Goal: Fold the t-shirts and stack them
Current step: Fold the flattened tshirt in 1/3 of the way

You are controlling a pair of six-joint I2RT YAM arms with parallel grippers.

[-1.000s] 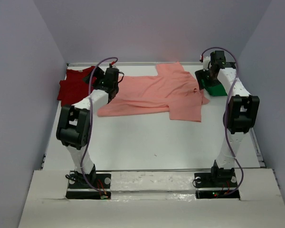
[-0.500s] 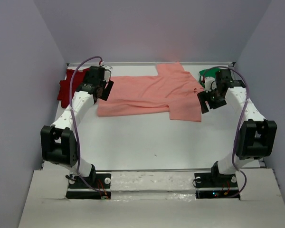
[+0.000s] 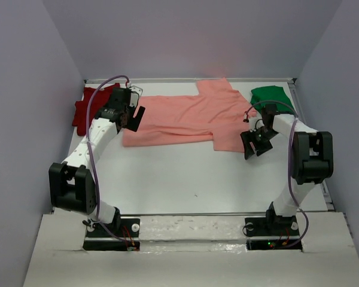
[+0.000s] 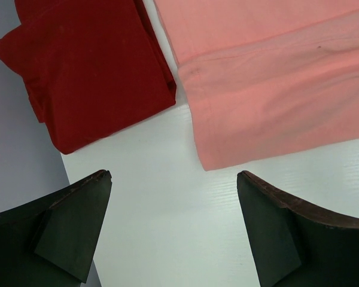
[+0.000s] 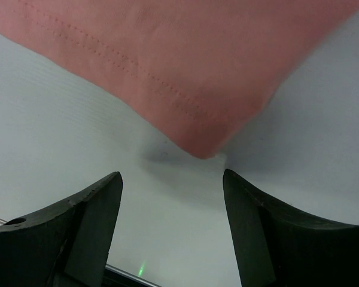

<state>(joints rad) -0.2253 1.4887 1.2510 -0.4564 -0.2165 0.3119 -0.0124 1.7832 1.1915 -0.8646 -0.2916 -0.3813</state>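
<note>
Top external view: one pink t-shirt (image 3: 197,119) spread flat toward 12 o'clock, not yet folded; red t-shirt (image 3: 87,110) at 10 and green t-shirt (image 3: 270,95) at 2, seemingly folded but unstacked; left gripper (image 3: 133,118) and right gripper (image 3: 251,144) both spread wide, empty, over its corners.

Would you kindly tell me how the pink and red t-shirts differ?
The pink t-shirt lies spread open in the middle; the red t-shirt is bundled compactly at the far-left corner. The pink t-shirt covers far more surface than the red one. Both rest on the table.
</note>
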